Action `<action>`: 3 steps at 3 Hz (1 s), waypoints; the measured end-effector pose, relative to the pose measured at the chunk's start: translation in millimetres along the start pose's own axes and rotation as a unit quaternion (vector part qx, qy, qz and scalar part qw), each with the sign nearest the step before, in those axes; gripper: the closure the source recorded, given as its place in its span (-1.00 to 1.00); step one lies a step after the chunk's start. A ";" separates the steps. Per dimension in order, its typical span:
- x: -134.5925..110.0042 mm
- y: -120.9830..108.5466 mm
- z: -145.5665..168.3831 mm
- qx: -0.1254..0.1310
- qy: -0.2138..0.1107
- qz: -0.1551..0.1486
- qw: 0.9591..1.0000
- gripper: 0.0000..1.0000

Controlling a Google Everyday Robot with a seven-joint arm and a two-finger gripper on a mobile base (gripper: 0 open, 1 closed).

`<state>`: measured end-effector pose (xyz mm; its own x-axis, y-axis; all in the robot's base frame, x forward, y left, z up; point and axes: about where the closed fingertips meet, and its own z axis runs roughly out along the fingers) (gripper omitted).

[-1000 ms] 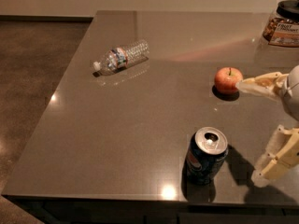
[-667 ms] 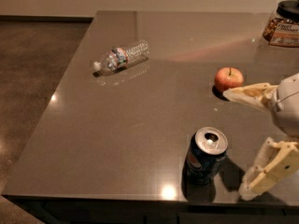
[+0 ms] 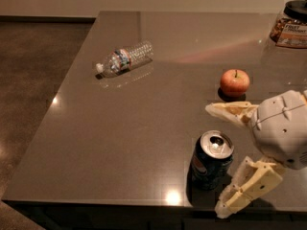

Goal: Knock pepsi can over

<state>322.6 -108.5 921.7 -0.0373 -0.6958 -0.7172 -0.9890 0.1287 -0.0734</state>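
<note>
The pepsi can (image 3: 211,161) stands upright near the front edge of the dark table (image 3: 134,128), dark blue with a silver top and pull-tab. My gripper (image 3: 217,158) comes in from the right with its fingers open. One finger (image 3: 230,112) reaches past the far side of the can, the other finger (image 3: 247,185) lies at its near right side. The can sits between the two fingers, close to them; I cannot tell if either touches it.
A clear plastic water bottle (image 3: 123,59) lies on its side at the far left. A red apple (image 3: 235,83) sits behind the gripper. A jar (image 3: 291,25) with a dark lid stands at the far right. The table's front edge is just below the can.
My gripper has moved left and down toward the can, so its fingers now flank it. The can still stands upright in the same place.
</note>
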 end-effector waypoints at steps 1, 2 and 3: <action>0.1 -0.3 16.5 -0.005 -0.032 0.010 0.999 -1.00; 3.4 -2.6 23.3 -0.008 -0.047 0.017 0.999 -1.00; 7.1 -4.0 28.6 -0.010 -0.059 0.022 0.998 -1.00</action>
<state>330.4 -93.7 897.1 -0.0653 -0.6012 -0.7965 -0.9895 0.1420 -0.0260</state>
